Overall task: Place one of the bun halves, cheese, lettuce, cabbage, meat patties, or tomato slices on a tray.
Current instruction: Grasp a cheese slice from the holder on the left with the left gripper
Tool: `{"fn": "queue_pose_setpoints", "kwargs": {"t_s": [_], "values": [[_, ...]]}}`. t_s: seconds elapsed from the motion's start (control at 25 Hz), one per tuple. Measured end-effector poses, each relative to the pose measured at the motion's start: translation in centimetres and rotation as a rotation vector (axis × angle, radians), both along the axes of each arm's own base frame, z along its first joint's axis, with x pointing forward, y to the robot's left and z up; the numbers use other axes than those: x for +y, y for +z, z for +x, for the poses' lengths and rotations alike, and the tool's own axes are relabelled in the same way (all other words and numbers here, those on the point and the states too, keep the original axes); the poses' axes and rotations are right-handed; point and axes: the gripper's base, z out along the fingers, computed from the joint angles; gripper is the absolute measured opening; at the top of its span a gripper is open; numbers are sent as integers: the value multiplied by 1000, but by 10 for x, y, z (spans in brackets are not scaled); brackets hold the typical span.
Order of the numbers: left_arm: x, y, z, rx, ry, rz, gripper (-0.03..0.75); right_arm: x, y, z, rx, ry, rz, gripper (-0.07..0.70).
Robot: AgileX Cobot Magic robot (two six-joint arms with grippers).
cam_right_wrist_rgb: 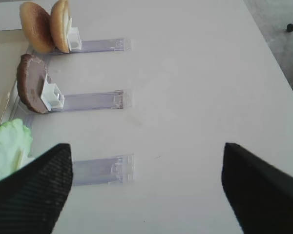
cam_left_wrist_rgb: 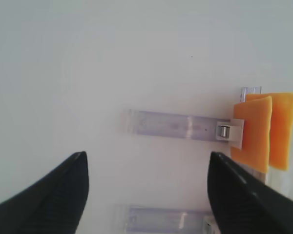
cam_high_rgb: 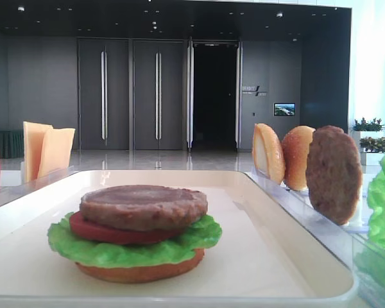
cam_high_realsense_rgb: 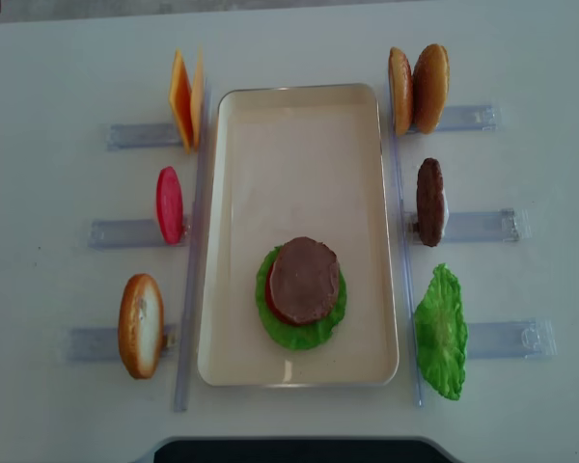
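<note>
Left wrist view: your left gripper hangs with jaws apart and empty, the thin square orange cheese slices upright in their clear rack beyond the right-hand jaw; closing off-centre could pinch both slices or topple them.

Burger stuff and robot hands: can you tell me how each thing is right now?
Tray: holds a half-built burger.
Burger stack: bun bottom, lettuce, tomato, patty on top.
Cheese: two slices upright in their rack.
Tomato slice: upright in its rack.
Left bun half: upright in its rack.
Right bun halves: two, upright.
Spare patty: upright.
Spare lettuce: by its rack.
Left hand: open, empty.
Right hand: open, empty.
</note>
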Motion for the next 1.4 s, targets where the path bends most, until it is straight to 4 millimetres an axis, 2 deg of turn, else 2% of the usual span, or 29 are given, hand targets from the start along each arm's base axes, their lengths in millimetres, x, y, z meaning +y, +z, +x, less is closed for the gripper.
{"fn": "queue_pose_setpoints", "kwargs": {"t_s": [0.16,0.28,0.64,0.8,0.96,1.08,1.4], "values": [[-8,-1,2,5,1,16,576,0,0,0,0,0,0,588],[-26,-5,6,16,-32,33,576,0,0,0,0,0,0,588],[-99,-37,27,85,-88,-16,576,0,0,0,0,0,0,588],[-137,-46,34,94,-110,-39,576,0,0,0,0,0,0,588],[-167,-54,37,103,-130,-53,576,0,0,0,0,0,0,588],[-177,-59,37,115,-113,-70,576,0,0,0,0,0,0,588],[-178,-60,38,121,-68,-94,576,0,0,0,0,0,0,588]]}}
